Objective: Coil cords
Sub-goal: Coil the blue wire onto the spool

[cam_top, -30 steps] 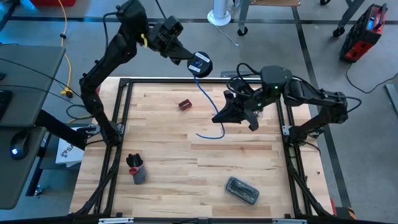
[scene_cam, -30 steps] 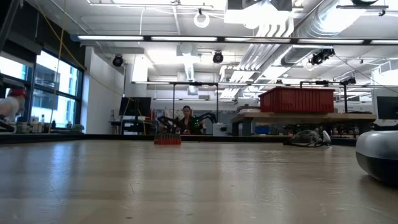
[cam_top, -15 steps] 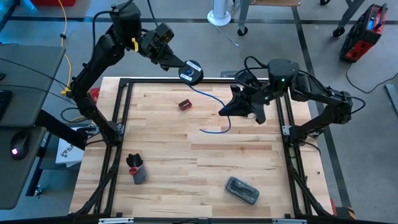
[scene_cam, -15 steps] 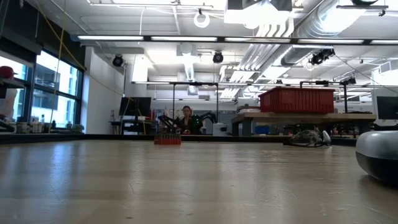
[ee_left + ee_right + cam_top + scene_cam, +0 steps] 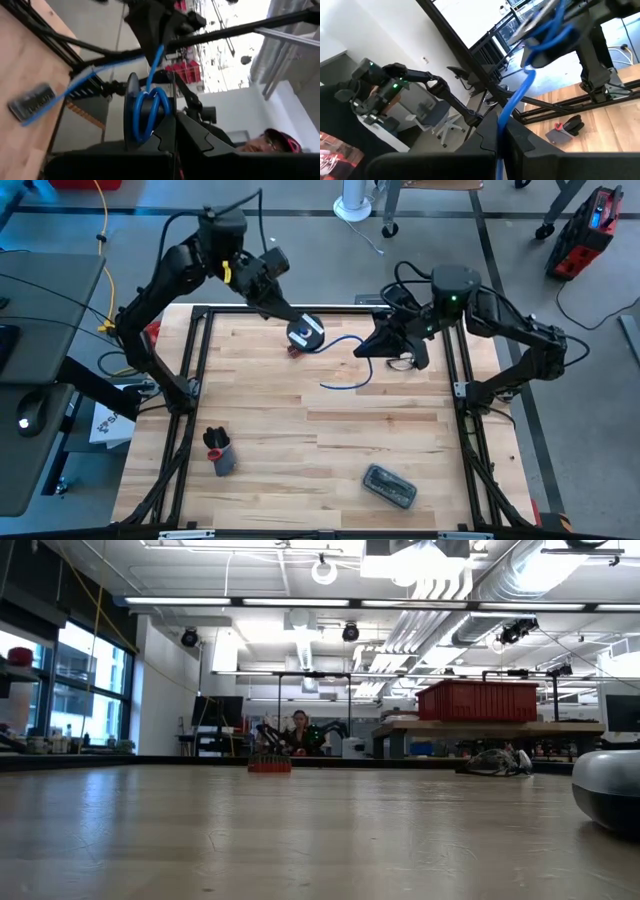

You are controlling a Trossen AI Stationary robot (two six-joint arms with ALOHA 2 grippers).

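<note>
A small round black reel point(image 5: 305, 332) with a blue-white patch hangs over the far part of the table, my left gripper point(image 5: 290, 318) shut on it. Several turns of blue cord point(image 5: 147, 112) lie around its core. The cord point(image 5: 340, 340) runs from the reel to my right gripper point(image 5: 365, 348), which is shut on it. The cord's loose tail point(image 5: 340, 385) curves down from there, its end in the air over the wooden table point(image 5: 400, 430). My left gripper holds the reel by its edge point(image 5: 162, 132), coming level from the table's far left. Its own fingers hide the exact place of contact. The reel is lifted clear of the table and stands on edge in the left wrist view. My right gripper pinches the blue cord point(image 5: 504, 125) between its two fingers, a short way from the reel. The fingers come level from the table's right. The cord leaves them forward toward the reel point(image 5: 545, 45), clear of the table, and the tail droops below.
A small red object point(image 5: 293, 350) lies just under the reel, also in the low view point(image 5: 270, 764). A dark holder point(image 5: 218, 452) stands near left and a grey-green case point(image 5: 390, 485) near right. The black frame point(image 5: 200, 360) runs around the table.
My left gripper has carried the reel from beyond the far edge toward the near edge and down, rolling its wrist. My right gripper has drifted toward the far right edge with the cord. The stretch between them has shortened, and the tail has shifted in the air above the table.
</note>
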